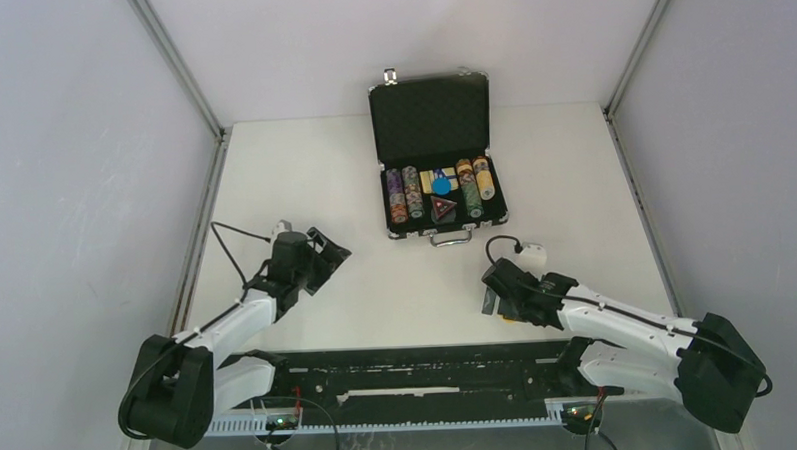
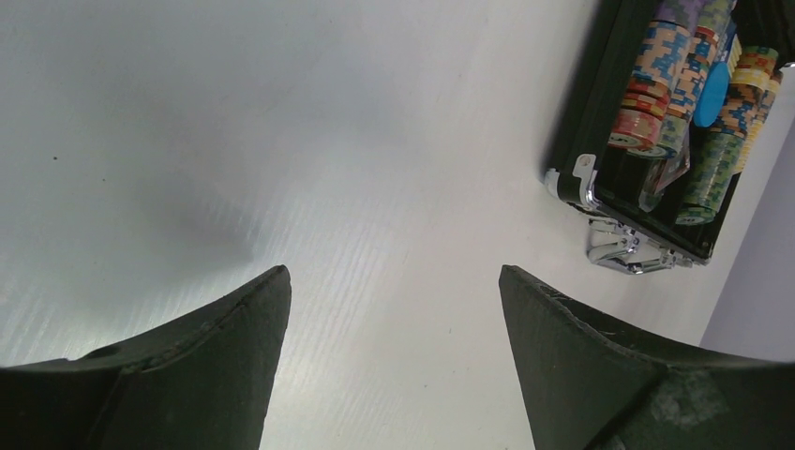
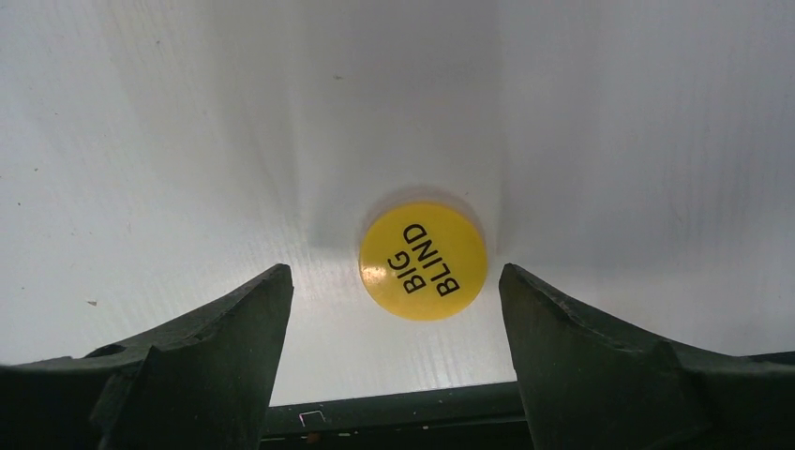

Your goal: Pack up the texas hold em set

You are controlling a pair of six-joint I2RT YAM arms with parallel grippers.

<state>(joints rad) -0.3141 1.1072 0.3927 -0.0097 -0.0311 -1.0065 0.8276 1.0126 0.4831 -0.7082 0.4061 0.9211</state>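
The black briefcase (image 1: pixel 444 223) with silver trim stands open at the table's far middle, lid up. It holds rows of multicoloured poker chips (image 1: pixel 404 194), a card deck (image 1: pixel 443 176), a blue round token (image 1: pixel 441 186) and a red triangular token (image 1: pixel 443 207). It also shows in the left wrist view (image 2: pixel 569 127). A yellow round token marked BIG BLIND (image 3: pixel 424 260) lies flat on the table, between and just beyond the fingertips of my open right gripper (image 3: pixel 394 274). In the top view the right gripper (image 1: pixel 499 300) mostly hides it. My left gripper (image 1: pixel 328 259) is open and empty, near left of the case.
A black rail (image 1: pixel 410 370) runs along the table's near edge between the arm bases. Grey walls with metal posts (image 1: pixel 174 63) enclose the white table (image 1: pixel 303 188) on three sides. A cable loops above the right wrist (image 1: pixel 505 243).
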